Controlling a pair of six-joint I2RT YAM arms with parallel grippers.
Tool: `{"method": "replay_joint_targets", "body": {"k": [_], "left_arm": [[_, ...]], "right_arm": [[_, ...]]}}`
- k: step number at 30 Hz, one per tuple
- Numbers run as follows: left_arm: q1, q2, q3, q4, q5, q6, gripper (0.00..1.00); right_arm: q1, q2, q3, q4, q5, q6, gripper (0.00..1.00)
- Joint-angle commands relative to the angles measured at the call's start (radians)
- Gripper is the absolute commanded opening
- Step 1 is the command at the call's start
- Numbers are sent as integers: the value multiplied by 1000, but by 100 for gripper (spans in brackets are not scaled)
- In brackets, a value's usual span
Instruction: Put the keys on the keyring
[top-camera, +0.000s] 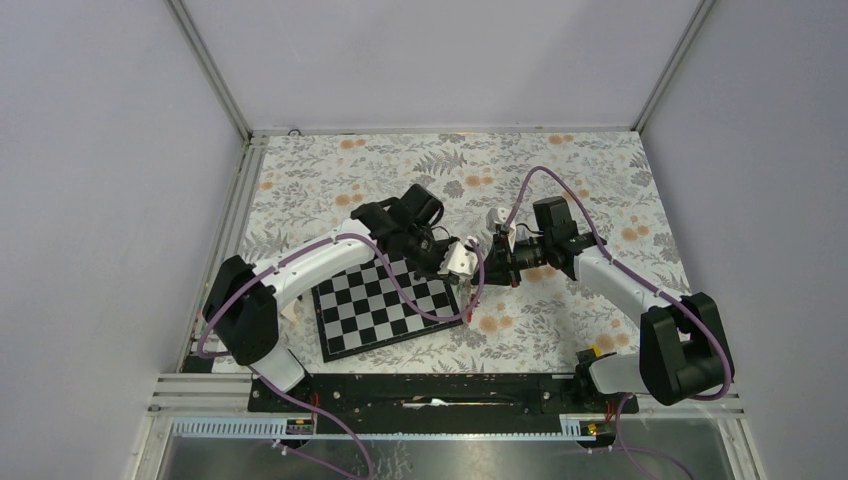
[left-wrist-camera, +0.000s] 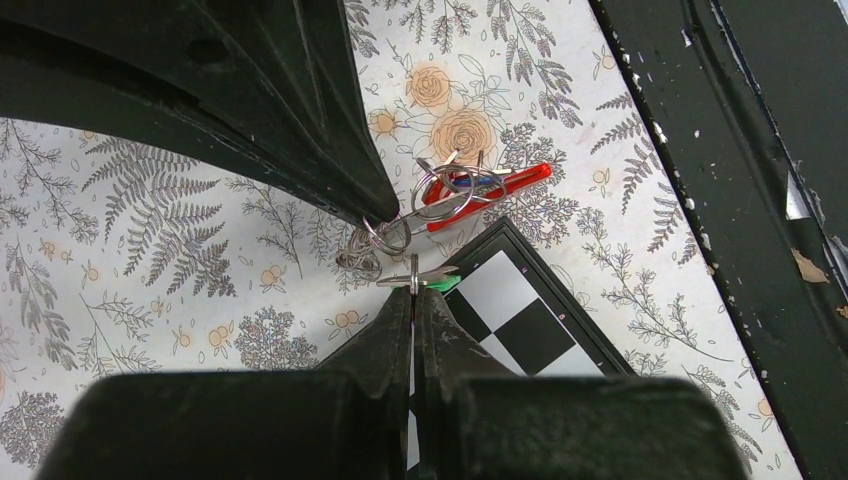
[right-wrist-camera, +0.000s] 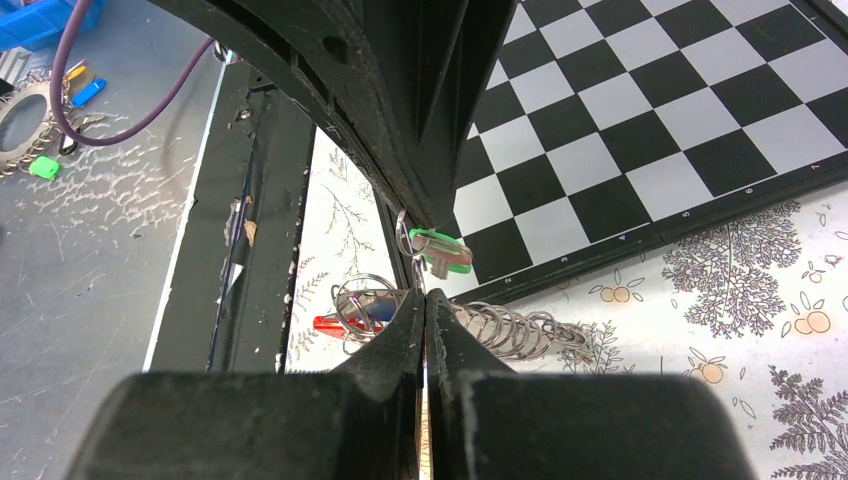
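My two grippers meet tip to tip above the chessboard's near right corner. My left gripper (left-wrist-camera: 413, 290) is shut on a thin metal ring carrying the green-headed key (left-wrist-camera: 440, 283); the key also shows in the right wrist view (right-wrist-camera: 441, 252). My right gripper (right-wrist-camera: 425, 293) is shut on a wire ring of the keyring cluster. Behind that cluster the red keyring loop (left-wrist-camera: 482, 190) pokes out, with a blue piece (right-wrist-camera: 388, 306) inside the rings. A chain of small metal rings (right-wrist-camera: 512, 332) hangs from it over the cloth. The grey strap is not visible.
The black-and-white chessboard (top-camera: 385, 305) lies on the flowered cloth below the grippers. The black base rail (top-camera: 430, 390) runs along the near edge. A small yellow object (top-camera: 603, 343) sits near the right arm's base. Metal frame posts stand at the far corners.
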Motion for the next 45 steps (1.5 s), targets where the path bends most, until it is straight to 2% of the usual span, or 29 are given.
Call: {"method": "replay_joint_targets", "body": {"k": [1, 10, 26, 40, 45], "left_arm": [[3, -12, 46, 13, 34, 19, 0], [3, 19, 77, 58, 27, -19, 0], [-1, 51, 73, 58, -32, 6, 0], [19, -16, 42, 41, -45, 32, 0], [19, -20, 51, 40, -15, -12, 0]], "right_arm": [[5, 1, 12, -19, 64, -12, 0], [3, -1, 11, -21, 62, -15, 0], [4, 7, 17, -31, 64, -26, 0], [5, 4, 27, -20, 99, 1, 0], [5, -14, 17, -10, 113, 3, 0]]}}
